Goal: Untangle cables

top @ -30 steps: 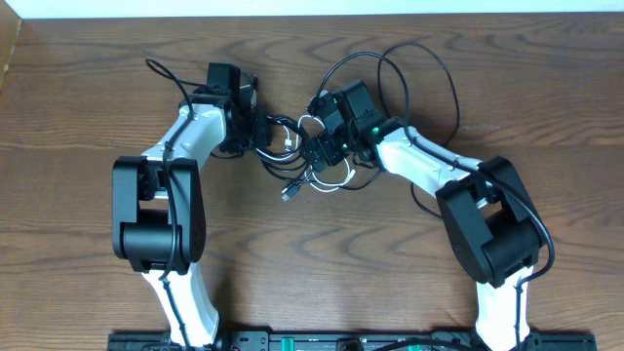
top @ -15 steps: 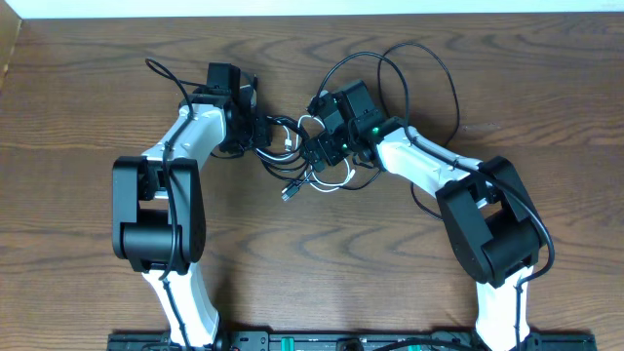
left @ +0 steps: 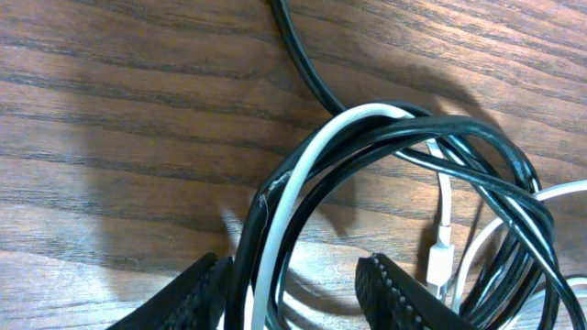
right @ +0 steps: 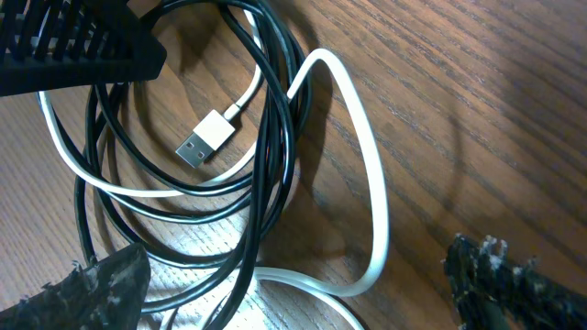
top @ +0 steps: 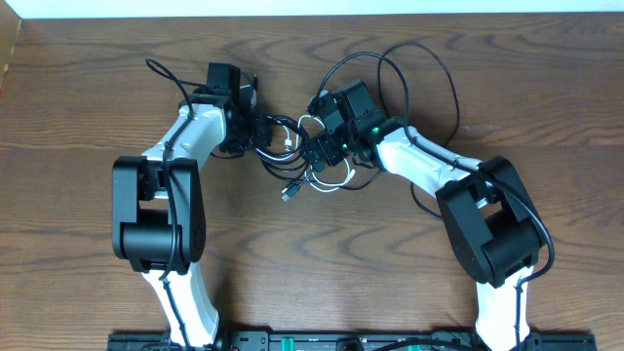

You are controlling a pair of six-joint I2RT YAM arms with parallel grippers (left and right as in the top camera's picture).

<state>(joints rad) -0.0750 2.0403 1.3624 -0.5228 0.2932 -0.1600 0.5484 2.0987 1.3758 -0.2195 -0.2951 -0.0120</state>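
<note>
On the brown wooden table, your left gripper straddles the tangled cables, jaws partly parted and unclamped, while your right gripper hangs spread wide over them.

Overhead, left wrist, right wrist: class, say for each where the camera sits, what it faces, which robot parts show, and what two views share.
Overhead: fixed above the table, facing straight down; left arm and right arm whole, the cables where they meet.
Left wrist: on the left arm, facing down past the left gripper; its fingertips flank the cables.
Right wrist: on the right arm, facing down past the right gripper, fingertips wide apart.
Shared: both wrist views show the white cable looped with black ones.
</note>
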